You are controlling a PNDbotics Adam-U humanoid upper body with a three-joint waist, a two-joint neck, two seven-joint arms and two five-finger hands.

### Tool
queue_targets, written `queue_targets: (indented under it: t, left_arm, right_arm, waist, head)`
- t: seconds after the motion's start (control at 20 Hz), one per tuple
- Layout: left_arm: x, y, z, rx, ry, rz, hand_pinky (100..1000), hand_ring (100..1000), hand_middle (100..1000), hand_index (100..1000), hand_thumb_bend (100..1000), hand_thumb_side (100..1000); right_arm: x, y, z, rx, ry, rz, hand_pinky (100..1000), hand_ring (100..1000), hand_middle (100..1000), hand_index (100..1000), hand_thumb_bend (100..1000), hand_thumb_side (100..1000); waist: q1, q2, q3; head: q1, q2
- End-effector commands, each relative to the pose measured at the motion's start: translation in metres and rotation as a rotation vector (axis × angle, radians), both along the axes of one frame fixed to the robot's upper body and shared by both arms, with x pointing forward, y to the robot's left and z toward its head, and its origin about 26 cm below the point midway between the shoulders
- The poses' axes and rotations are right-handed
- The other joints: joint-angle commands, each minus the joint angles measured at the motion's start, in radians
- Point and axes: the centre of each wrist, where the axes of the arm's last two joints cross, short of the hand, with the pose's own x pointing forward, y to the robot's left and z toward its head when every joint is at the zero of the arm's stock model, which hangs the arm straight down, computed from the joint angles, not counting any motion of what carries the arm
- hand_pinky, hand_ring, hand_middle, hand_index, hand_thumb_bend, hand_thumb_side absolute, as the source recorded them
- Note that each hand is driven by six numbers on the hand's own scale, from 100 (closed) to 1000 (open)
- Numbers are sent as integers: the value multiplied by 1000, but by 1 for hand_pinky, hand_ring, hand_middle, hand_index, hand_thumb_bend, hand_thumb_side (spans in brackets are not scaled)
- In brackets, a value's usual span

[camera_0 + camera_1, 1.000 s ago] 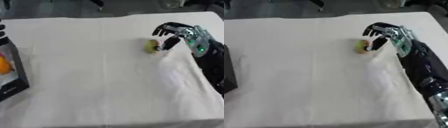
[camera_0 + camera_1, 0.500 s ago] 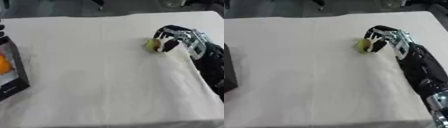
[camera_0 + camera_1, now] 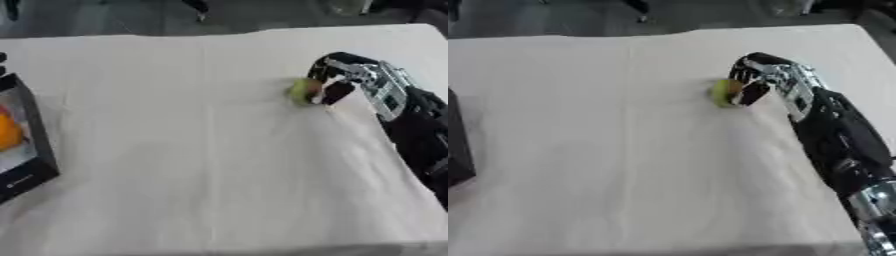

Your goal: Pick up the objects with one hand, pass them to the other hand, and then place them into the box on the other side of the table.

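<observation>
A small yellow-green fruit (image 3: 304, 90) lies on the white tablecloth (image 3: 192, 150), right of centre towards the far edge. The right hand (image 3: 343, 80) has its fingers curled over the fruit and appears to touch it; whether it bears the weight yet cannot be judged. Step in hand: the pick-up. Next, by my reading, the fruit must be lifted clear and carried towards centre for handover. The box (image 3: 19, 140) stands at the left edge, well apart, with something orange inside. Of the left hand only fingertips show, at the left edge.
</observation>
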Motion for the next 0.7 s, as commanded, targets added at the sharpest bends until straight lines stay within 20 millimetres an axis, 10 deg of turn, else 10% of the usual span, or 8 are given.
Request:
queue_targets:
  t: [0.05,0.7]
  left_arm:
    - [-2,6,11,15,-31,11,821,761,721,786,127,851]
    - [-3,7,12,24,-36,15,818,760,715,780,123,842]
  right_arm:
    - [-1,1,18,57,-77,-5,770,630,437,349,418,157]
    - [-14,5,47,340,-215,-56,715,526,335,256,422,207]
  waist:
    - [7,-3,0]
    - [5,-20,-5]
  head:
    - [1,-4]
    - [2,3]
